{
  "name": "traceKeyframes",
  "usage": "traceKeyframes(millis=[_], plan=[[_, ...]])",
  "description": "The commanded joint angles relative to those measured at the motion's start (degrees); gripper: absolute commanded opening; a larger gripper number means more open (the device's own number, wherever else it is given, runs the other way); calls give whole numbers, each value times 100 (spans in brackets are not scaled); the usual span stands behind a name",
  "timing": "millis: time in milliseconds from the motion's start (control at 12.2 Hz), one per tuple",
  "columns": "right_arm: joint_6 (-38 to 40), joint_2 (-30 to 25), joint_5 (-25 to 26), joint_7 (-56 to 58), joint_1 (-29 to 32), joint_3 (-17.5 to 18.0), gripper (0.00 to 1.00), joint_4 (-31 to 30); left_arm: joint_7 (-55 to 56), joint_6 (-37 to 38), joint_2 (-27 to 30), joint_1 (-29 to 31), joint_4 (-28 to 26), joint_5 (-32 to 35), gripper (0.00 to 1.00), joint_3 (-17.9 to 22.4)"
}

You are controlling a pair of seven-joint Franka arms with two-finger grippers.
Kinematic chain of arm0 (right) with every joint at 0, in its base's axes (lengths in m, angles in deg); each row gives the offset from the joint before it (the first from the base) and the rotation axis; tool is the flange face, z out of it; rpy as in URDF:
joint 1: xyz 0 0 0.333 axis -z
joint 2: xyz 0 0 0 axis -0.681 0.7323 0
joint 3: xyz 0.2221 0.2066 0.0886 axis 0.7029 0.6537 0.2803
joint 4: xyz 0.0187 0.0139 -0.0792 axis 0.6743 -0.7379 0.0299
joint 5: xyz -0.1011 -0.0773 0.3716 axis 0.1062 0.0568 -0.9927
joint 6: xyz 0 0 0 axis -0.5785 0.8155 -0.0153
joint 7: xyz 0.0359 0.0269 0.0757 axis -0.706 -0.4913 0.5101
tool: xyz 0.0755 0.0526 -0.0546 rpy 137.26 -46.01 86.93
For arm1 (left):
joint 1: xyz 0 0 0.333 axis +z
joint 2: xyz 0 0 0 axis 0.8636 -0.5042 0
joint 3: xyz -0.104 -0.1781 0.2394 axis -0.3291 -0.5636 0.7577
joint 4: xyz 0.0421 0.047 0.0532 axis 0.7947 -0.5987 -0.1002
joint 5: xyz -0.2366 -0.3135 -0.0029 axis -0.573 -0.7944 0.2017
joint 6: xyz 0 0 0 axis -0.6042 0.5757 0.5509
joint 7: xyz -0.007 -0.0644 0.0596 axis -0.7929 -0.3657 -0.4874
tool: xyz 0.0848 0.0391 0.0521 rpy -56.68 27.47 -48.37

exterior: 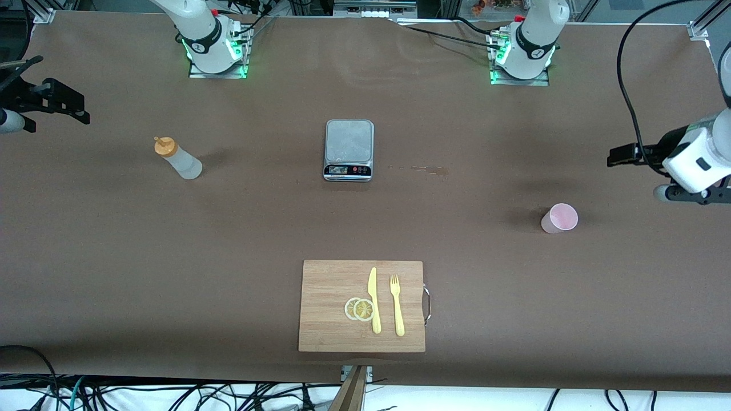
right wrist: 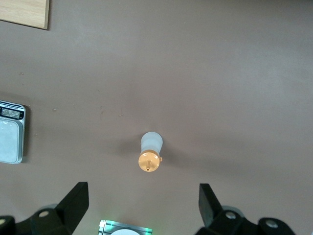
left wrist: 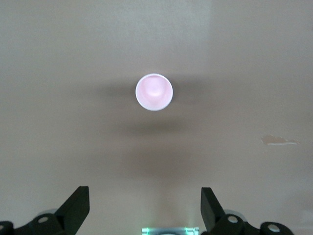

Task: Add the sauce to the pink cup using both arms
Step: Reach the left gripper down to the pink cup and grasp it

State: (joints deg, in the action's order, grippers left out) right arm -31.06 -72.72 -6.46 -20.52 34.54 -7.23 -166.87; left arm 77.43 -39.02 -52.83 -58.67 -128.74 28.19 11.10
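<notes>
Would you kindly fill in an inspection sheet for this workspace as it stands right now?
Surface: brown table, small stain beside the scale.
Job's things: translucent squeeze bottle with orange cap upright; pale pink plastic cup upright, looks empty.
Clutter: grey digital scale; wooden cutting board carrying yellow plastic knife, yellow plastic fork, two lemon slices.
Grippers: left gripper open above the cup; right gripper open above the bottle.
Cables: black cables at table edges.
Surroundings: metal frame rails and equipment behind the table.

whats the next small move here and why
Probably lower the open left gripper onto the pink cup, which stands upright and untouched on the table. The right gripper, also open, hangs above the sauce, and the cup looks empty.
</notes>
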Motion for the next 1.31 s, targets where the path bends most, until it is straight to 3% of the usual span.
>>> traceKeyframes(millis=[0,655,1229], plan=[[65,-30,4,-18,12,23,100,50,-405,-1122,23,97,-905,105,100,-8],[82,-21,4,-10,21,5,100,41,-793,-3611,-583,212,-2287,105,99,10],[73,-3,4,-36,12,14,100,50,-837,-4668,-786,282,-2894,105,98,18]])
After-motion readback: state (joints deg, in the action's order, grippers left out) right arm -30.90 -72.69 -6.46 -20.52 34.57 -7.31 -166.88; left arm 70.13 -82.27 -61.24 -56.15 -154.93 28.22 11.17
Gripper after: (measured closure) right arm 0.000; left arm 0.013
